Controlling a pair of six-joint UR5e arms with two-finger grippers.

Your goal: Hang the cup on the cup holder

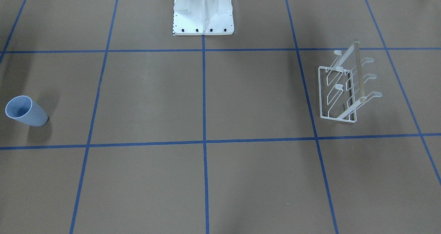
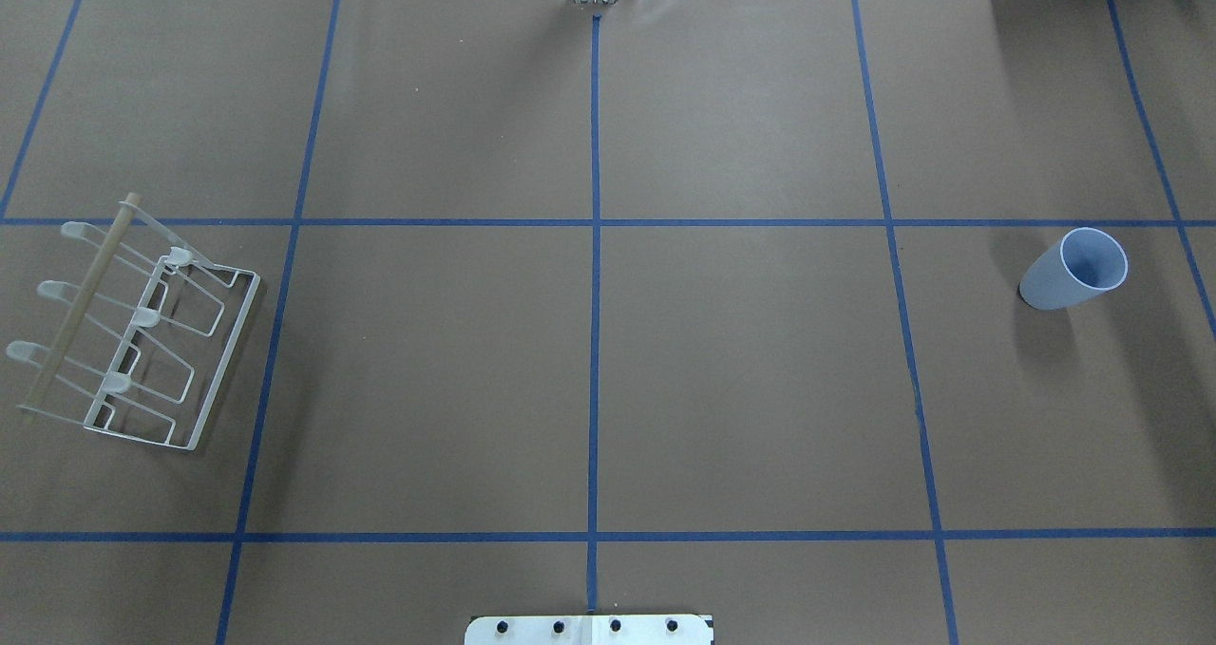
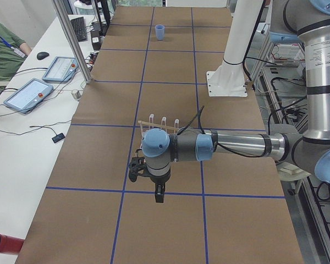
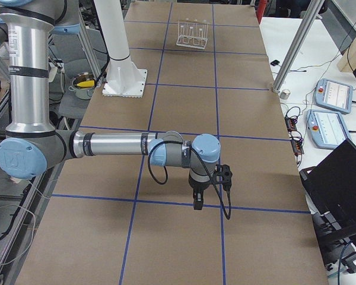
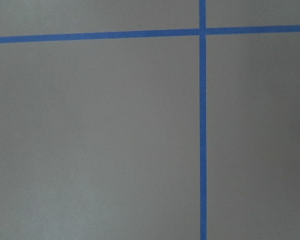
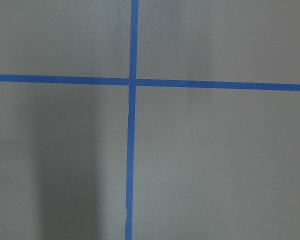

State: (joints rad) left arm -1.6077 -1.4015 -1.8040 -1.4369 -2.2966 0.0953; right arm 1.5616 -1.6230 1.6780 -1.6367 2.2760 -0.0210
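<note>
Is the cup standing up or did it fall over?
Standing up. The cup sits on its narrow bottom with its open top facing up.

The white metal robot pedestal (image 1: pixel 203 13) sits at the top edge of the front-facing view, which looks steeply down over the brown paper-covered table (image 1: pixel 262 99) toward it. The overhead view looks from behind the pedestal, forward and down. Both share the blue tape grid (image 2: pixel 596 341), the light blue-grey plastic cup (image 2: pixel 1064 284) and the white wire cup holder (image 2: pixel 144 317). The side views look along the table from opposite ends, with the pedestal at mid-distance. Both wrist cameras face down, close to tape crossings.
</note>
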